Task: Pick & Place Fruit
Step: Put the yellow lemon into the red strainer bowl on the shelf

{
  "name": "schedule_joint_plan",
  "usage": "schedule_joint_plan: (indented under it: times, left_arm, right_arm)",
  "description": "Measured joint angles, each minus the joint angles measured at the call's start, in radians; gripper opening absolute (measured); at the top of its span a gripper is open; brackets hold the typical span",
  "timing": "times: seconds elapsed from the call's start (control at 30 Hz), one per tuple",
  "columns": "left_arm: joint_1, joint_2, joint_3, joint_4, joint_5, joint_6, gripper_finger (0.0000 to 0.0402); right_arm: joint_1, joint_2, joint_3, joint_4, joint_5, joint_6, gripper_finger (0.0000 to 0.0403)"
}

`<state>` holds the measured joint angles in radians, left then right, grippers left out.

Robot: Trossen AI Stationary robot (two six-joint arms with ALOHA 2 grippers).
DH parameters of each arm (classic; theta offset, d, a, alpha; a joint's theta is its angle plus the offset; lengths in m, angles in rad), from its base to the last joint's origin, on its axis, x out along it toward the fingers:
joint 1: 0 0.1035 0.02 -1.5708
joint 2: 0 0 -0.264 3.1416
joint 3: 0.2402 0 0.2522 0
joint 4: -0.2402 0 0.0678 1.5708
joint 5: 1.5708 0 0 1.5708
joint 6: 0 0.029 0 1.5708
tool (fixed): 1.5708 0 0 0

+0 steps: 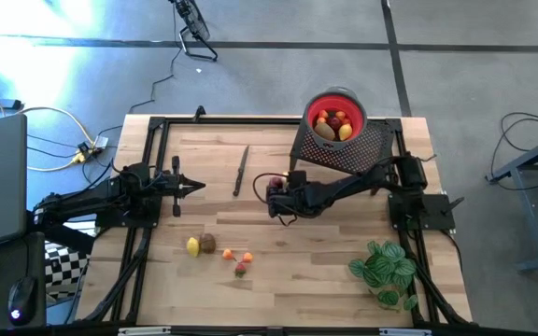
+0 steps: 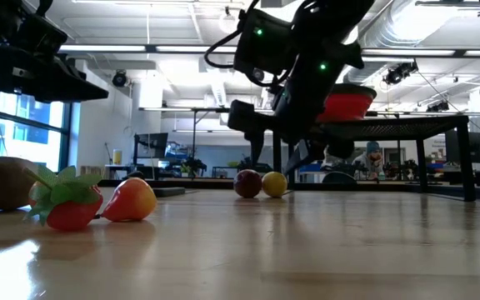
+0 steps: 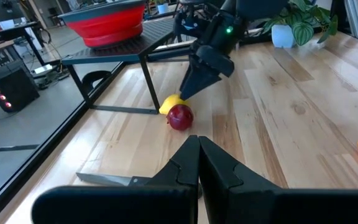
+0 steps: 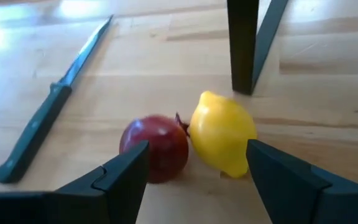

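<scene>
Spreading my right gripper [image 4: 194, 171] wide, I am straddling the lemon [image 4: 222, 134] beside the apple [image 4: 155, 148], touching neither; my left gripper [image 3: 199, 163] is pinched closed.

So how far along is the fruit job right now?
Partly done. Several fruits already sit in the red bowl. The right end effector is open around a yellow lemon beside a red fruit. A cluster of fruit waits on the table. The left end effector is shut, idle.
</scene>
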<state>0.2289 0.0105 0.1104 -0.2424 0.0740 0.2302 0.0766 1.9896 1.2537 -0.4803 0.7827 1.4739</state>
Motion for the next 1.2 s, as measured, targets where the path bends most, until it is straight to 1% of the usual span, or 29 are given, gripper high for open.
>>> schedule_joint_plan:
  times: [0.37,0.67,0.97,1.07,1.2]
  left_arm:
    - [0.0,0.0,0.0,0.0,0.0,0.0,0.0]
    - [0.0,0.0,0.0,-0.001,0.0,0.0,0.0]
    - [0.0,0.0,0.001,-0.006,0.0,0.0,0.0]
    - [0.0,0.0,0.002,-0.013,0.0,0.0,0.0]
    - [0.0,0.0,0.003,-0.018,0.0,0.0,0.0]
  right_arm:
    - [-0.014,0.0,0.0,0.017,0.004,0.024,0.026]
    - [-0.014,-0.001,0.0,0.004,0.004,0.077,0.026]
    - [-0.011,-0.002,0.0,-0.002,-0.005,0.054,0.026]
    - [-0.009,-0.002,0.0,0.005,-0.041,0.001,0.026]
    - [-0.009,-0.002,0.0,0.016,-0.147,-0.129,0.026]
